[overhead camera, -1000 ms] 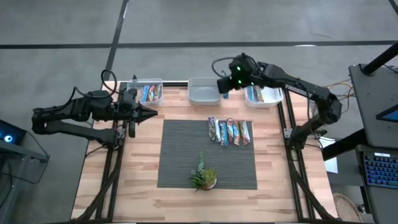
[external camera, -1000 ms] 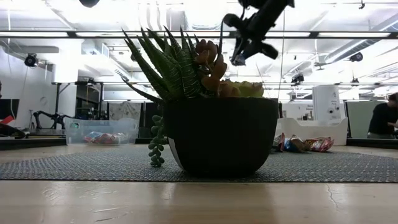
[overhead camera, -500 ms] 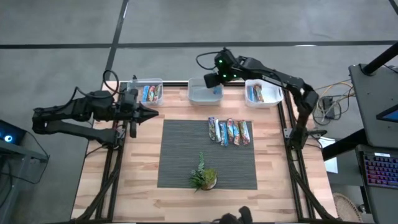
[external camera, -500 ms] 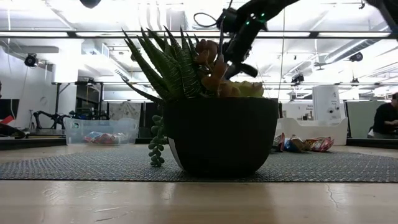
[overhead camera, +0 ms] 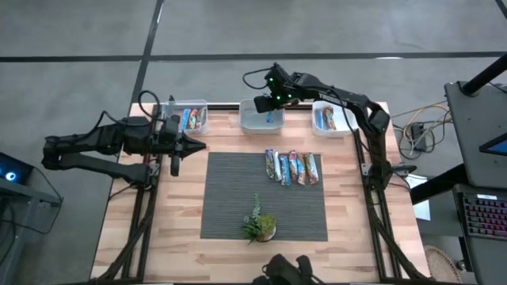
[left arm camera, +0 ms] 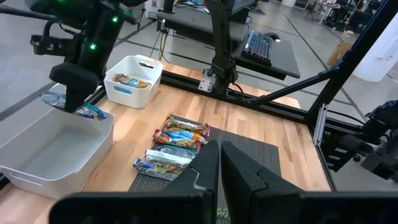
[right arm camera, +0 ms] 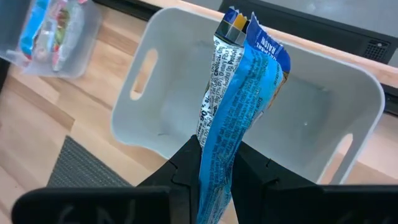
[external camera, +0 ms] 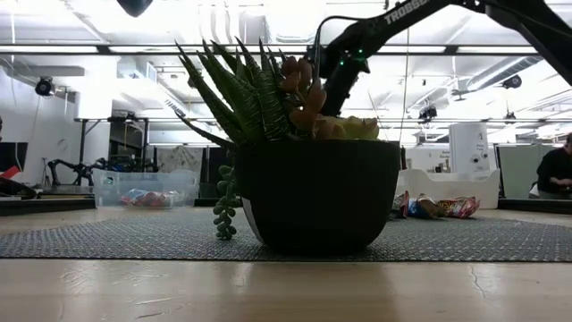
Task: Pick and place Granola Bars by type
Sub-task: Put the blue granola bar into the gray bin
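Note:
My right gripper [right arm camera: 216, 177] is shut on a blue-wrapped granola bar [right arm camera: 239, 93] and hangs over the white middle bin [overhead camera: 260, 119] at the table's far edge. Several more bars [overhead camera: 292, 167] lie side by side on the grey mat [overhead camera: 238, 198]. More bars lie in the clear left bin [overhead camera: 188, 119] and in the white right bin [overhead camera: 333, 119]. My left gripper [overhead camera: 194, 144] is shut on nothing and hovers by the mat's far left corner. My right gripper pinches the middle of the blue bar [right arm camera: 214, 163] between its two fingers. The fingers slant down from the table's right side. The bar sticks out beyond the fingertips, slightly twisted, clear of the middle bin [right arm camera: 311, 124] below it.
A small potted plant [overhead camera: 260, 227] stands on the mat's near part and fills the middle of the low view [external camera: 317, 192]. The table's wooden left and right strips are bare. A person sits far behind the table [external camera: 554, 174].
My right gripper has carried the blue bar toward the table's left edge and downward, from beside the right bin to above the middle bin, tipping further down as it went. It has stayed shut on the bar.

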Controlling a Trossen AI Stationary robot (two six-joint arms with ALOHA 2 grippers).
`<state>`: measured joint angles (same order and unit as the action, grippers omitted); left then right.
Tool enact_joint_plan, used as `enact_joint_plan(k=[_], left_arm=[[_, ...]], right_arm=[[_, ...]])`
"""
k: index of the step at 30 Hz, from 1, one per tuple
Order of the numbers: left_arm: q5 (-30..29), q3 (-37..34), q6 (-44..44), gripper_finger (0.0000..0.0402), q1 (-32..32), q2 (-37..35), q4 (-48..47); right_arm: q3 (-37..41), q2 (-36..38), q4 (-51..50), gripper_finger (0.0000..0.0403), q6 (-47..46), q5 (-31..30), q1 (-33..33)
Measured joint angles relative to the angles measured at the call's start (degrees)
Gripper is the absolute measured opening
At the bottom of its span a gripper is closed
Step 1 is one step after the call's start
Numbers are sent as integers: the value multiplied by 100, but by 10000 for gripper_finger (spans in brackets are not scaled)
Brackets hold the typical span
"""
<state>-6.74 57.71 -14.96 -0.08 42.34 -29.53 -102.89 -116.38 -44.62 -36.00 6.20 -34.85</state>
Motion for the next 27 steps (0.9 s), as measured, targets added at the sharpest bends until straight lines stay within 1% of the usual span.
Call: enact_joint_plan(k=[9, 14, 27], left_arm=[[0, 0, 7, 0, 0, 31, 6], [-21, 0, 7, 0, 0, 31, 14], [-42, 0, 11, 0, 0, 31, 41]], right_arm=[[26, -39, -14, 59, -55, -7, -160], [79, -37, -44, 59, -369, -15, -242], [144, -37, 24, 59, -602, -41, -330]])
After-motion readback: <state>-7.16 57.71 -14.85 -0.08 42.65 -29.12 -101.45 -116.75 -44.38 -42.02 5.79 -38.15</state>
